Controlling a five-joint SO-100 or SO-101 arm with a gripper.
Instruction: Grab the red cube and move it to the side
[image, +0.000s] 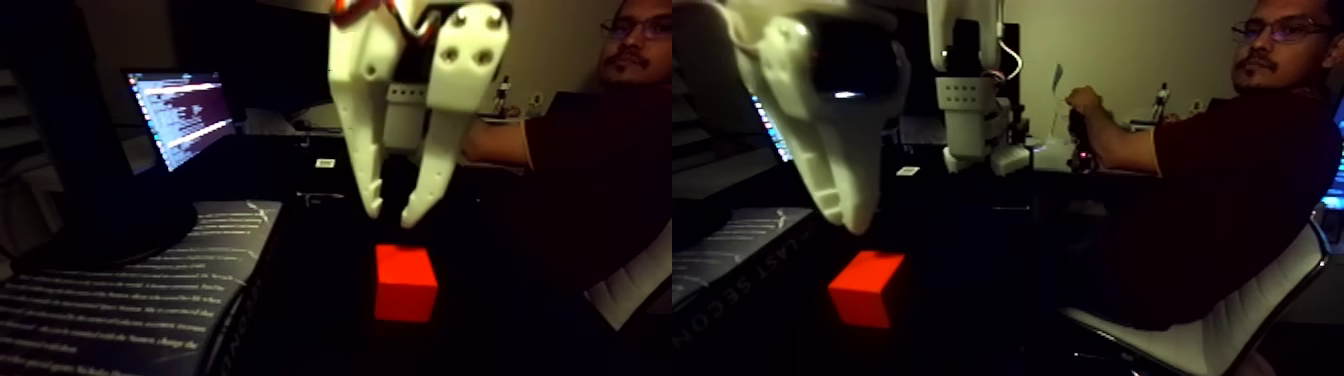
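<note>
The picture holds two side-by-side views of one dark table. The red cube (405, 284) rests on the dark surface in the left half and shows again in the right half, red cube (868, 288). My white gripper (393, 212) hangs just above the cube, fingertips pointing down and slightly apart, open, with nothing between them. In the right half the same gripper (848, 218) is seen side-on, its tip a little above and left of the cube. No finger touches the cube.
A dark book with white print (130, 300) lies left of the cube. A lit laptop screen (180, 115) stands at the back left. A person (1230, 180) sits at the right on a white chair (1210, 335), hand on another arm (975, 110).
</note>
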